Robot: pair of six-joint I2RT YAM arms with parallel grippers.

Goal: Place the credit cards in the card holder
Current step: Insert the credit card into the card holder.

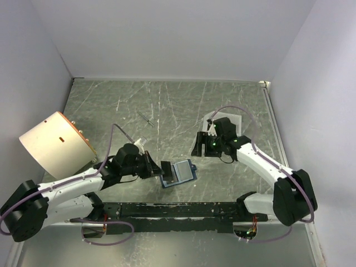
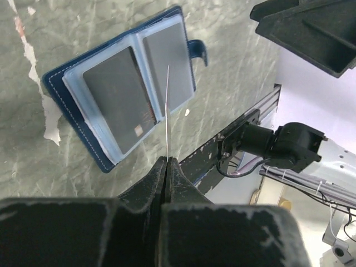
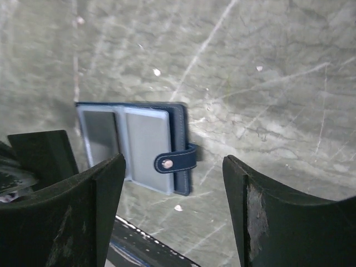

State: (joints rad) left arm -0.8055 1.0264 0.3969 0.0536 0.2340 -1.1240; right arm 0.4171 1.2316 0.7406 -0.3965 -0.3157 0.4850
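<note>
The dark blue card holder point(image 1: 181, 172) lies open on the table, its light blue-grey pockets facing up. In the left wrist view the card holder point(image 2: 72, 119) has a dark card point(image 2: 117, 105) in one pocket. My left gripper point(image 1: 157, 167) is shut on a thin credit card point(image 2: 167, 111), seen edge-on, standing just above the holder's inner pockets. My right gripper point(image 1: 204, 146) is open and empty, hovering to the right of the holder. In the right wrist view the holder point(image 3: 142, 139) and its snap tab point(image 3: 175, 161) lie between the right gripper's point(image 3: 173, 186) fingers, well below them.
A tan and white round container point(image 1: 55, 144) lies at the far left. A white patch point(image 1: 233, 118) lies on the table behind the right arm. A black rail point(image 1: 178, 211) runs along the table's near edge. Walls close in on three sides.
</note>
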